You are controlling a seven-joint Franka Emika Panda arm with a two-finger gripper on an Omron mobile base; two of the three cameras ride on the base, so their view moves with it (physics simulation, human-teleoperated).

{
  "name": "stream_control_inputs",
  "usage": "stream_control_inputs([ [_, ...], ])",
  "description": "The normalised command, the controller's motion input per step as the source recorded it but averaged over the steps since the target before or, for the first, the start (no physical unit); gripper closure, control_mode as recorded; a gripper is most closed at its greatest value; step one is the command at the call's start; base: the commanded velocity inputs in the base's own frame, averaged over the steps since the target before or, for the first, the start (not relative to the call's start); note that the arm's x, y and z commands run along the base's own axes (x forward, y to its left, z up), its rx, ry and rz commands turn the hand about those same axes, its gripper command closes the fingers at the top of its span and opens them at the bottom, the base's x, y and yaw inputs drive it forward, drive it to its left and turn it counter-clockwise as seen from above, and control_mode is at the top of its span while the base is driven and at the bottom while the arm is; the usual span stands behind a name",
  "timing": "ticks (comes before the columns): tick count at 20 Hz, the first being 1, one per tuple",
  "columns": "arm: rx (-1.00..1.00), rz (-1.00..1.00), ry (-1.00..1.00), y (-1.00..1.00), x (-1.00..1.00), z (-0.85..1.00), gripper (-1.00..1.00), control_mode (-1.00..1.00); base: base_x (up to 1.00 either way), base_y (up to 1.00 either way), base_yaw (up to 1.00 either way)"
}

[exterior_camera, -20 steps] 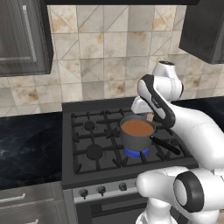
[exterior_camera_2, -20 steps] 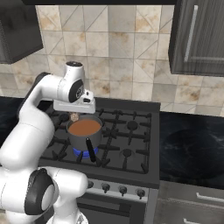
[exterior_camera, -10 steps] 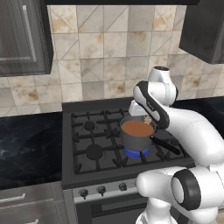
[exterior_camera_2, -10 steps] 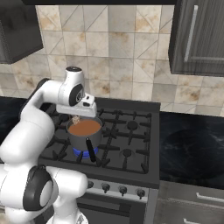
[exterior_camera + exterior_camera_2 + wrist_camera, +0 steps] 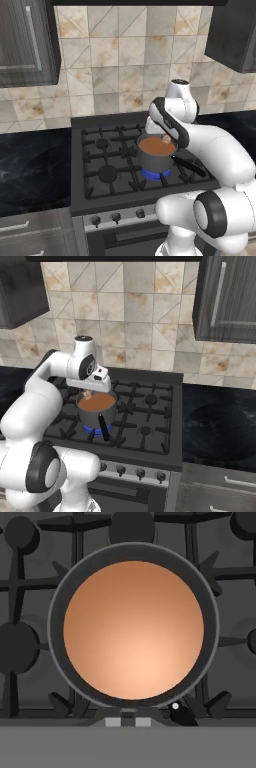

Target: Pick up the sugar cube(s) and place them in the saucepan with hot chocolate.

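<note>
The saucepan point(image 5: 150, 161) point(image 5: 98, 417) stands on the stove's front burner, full of reddish-brown hot chocolate point(image 5: 133, 629). Its long black handle point(image 5: 189, 167) point(image 5: 104, 427) points toward the stove's front. My gripper point(image 5: 165, 138) point(image 5: 88, 394) hangs above the pan's near rim, shut on the tiny tan sugar cube point(image 5: 165, 137) point(image 5: 88, 393). In the hand view the pan's grey rim point(image 5: 52, 627) lies straight below, and the cube is hidden there.
A blue flame point(image 5: 155, 175) burns under the pan. Black grates point(image 5: 105, 155) point(image 5: 145, 411) cover the other burners. Knobs point(image 5: 116, 217) point(image 5: 139, 473) line the stove front. Black counter point(image 5: 30, 165) point(image 5: 220, 421) flanks the stove, under dark cabinets point(image 5: 25, 40) point(image 5: 225, 296).
The hand has come down and a little toward the pan, carrying the cube from higher up in front of the pan to above its near rim. The pan has not moved.
</note>
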Motion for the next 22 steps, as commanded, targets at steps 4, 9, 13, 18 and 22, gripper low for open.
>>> stream_control_inputs([
  [4,0.0,-0.01,0.0,0.0,0.1,-0.1,1.0,-1.0,0.0,0.0,0.0],
  [9,0.0,0.0,0.0,0.0,0.12,-0.1,1.0,-1.0,0.0,0.0,0.0],
  [13,0.0,0.0,0.0,0.0,0.14,-0.07,1.0,-1.0,0.0,0.0,0.0],
  [18,0.0,0.0,0.0,0.0,0.15,0.0,1.0,-1.0,0.0,0.0,0.0],
  [22,0.0,0.0,0.0,0.0,0.15,0.0,1.0,-1.0,0.0,0.0,0.0],
])
